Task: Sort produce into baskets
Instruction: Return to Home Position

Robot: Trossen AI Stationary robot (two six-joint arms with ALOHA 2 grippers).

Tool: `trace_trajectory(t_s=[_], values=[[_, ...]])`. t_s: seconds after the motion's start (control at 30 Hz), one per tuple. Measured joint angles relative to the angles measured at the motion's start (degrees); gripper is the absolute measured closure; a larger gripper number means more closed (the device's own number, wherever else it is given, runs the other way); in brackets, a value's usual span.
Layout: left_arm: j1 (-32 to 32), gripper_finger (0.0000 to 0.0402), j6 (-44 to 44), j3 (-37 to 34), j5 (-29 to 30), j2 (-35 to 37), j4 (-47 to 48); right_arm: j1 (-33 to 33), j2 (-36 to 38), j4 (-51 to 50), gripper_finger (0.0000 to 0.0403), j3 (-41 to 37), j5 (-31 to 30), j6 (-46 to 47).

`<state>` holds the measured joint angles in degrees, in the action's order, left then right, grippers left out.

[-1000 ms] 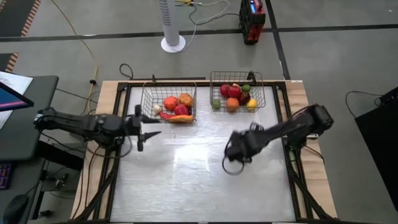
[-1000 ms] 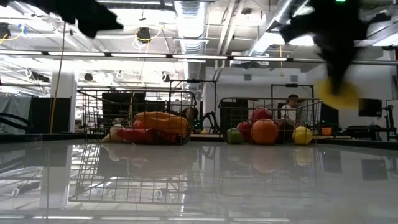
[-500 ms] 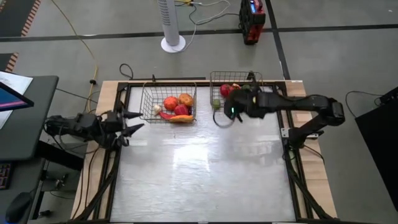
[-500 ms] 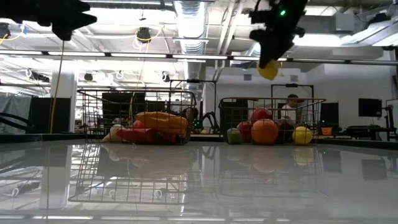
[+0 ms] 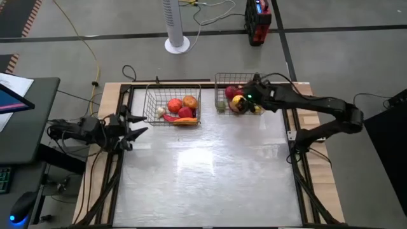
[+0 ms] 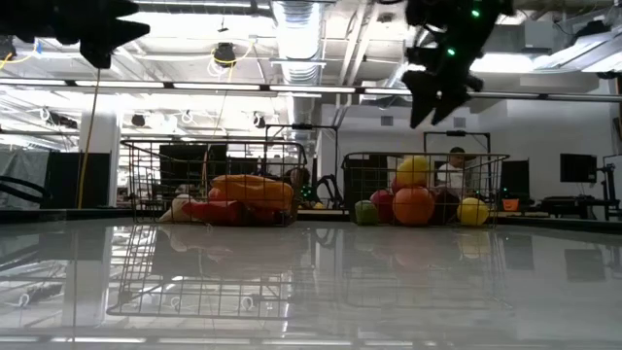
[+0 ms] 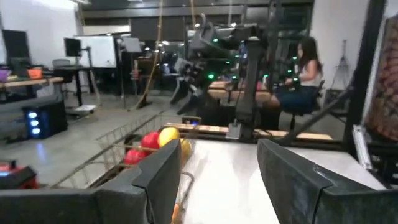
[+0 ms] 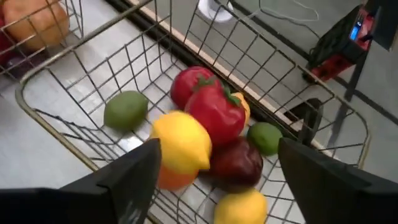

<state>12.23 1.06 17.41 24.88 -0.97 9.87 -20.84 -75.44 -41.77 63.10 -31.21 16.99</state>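
Lemon (image 8: 180,145) touching tomato (image 8: 216,112), lime (image 8: 126,110) nearby, inside right basket (image 5: 221,86).

A white fan (image 5: 177,43) and a red-black device (image 5: 257,22) stand on the floor (image 5: 331,57) beyond the right gripper (image 5: 243,100). A seated person (image 6: 453,167) shows farther behind it.

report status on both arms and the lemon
Right gripper open above right basket. Lemon lies atop the produce inside. Left gripper open, left edge of table. No obstruction seen.
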Motion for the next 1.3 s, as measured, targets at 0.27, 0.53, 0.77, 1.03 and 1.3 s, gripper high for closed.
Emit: trace_trajectory(t_s=[0.27, 0.53, 0.77, 1.03, 1.3], values=[[0.0, 0.0203, 1.2, -11.3, -1.1, 0.4, -14.9, 2.6, 15.2, 14.1, 0.0013, -17.4, 1.4, 1.9], [0.0, 0.0203, 1.9, -13.8, -3.6, 0.4, -19.0, 12.5, 29.6, 45.1, 0.0015, -39.1, -1.2, 2.1], [0.0, 0.0203, -0.9, -13.9, -4.0, 0.4, -14.8, 19.6, 35.9, 56.8, 0.0017, -49.4, -5.8, 1.8], [0.0, 0.0203, -0.9, -13.9, -3.4, 0.4, -14.7, 30.2, 41.5, 58.6, 0.0017, -55.8, -15.2, 2.6], [0.0, 0.0203, 0.7, -16.8, 0.9, 0.2, -17.2, 37.0, 48.0, 59.1, 0.0018, -60.6, -14.3, 0.0]])
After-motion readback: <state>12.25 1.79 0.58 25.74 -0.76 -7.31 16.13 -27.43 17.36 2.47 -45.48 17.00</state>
